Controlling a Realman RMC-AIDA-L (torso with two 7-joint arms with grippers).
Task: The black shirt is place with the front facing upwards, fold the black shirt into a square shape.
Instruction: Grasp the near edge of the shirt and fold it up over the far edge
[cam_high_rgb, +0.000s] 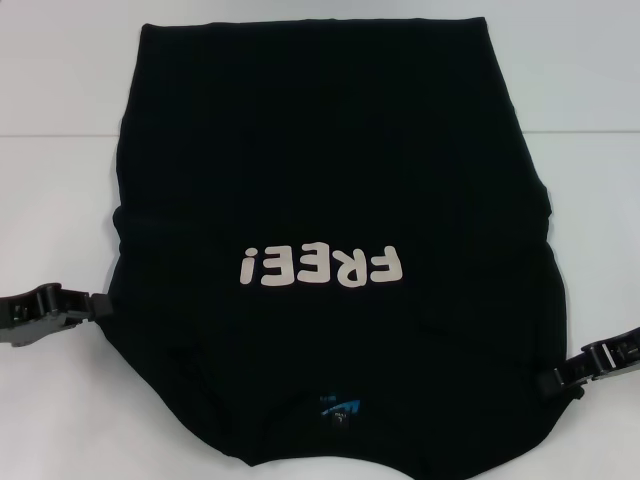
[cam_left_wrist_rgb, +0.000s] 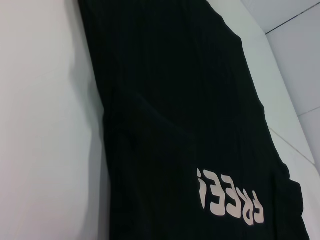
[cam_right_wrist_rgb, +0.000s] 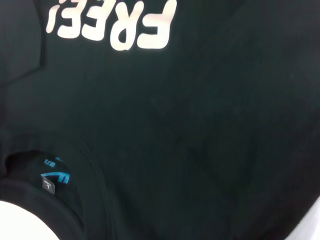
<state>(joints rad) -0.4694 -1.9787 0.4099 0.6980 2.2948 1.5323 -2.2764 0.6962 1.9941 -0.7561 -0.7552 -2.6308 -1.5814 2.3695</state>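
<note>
Black shirt (cam_high_rgb: 330, 200) flat on table (cam_high_rgb: 60, 70), between the two pincers. Left gripper (cam_high_rgb: 100, 308) touching shirt's left edge, right gripper (cam_high_rgb: 548, 383) touching its right edge. "FREE!" lettering (cam_high_rgb: 318, 267) between both, neck label (cam_high_rgb: 340, 408) nearer right gripper.

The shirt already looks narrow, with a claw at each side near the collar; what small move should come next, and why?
Probably the right claw should close on the black shirt edge beside it. The left claw and right claw sit at its sides near the collar end, the sleeves look tucked in, yet it lies long, so the collar end likely gets folded toward the far hem.
</note>
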